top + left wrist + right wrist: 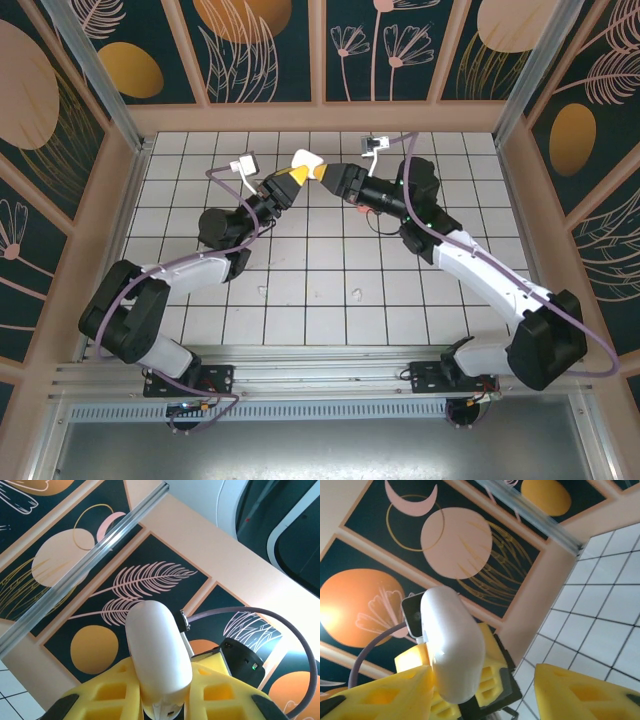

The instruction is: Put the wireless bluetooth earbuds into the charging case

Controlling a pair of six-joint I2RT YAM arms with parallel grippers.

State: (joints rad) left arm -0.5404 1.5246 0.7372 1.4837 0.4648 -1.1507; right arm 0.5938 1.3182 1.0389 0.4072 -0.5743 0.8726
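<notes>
The left gripper (297,174) has its jaws pinching the smooth white oval plastic charging case (159,655) clear of the tiled bench (330,320), seemingly presenting it to the right gripper (322,172), whose jaws stand spread around it. Two tiny white plastic earbuds (262,291) lie on the bench, well apart.

The near and middle tiles of the table (300,325) lie open, apart from two tiny white buds (262,291) set well apart. The left arm (190,268) and right arm (480,270) angle inward and meet at the far middle. There the left claw (294,180) grips a white case (307,160), raised beside the right claw (322,172) and its spread fingers. Patterned walls (265,50) hem three sides.
</notes>
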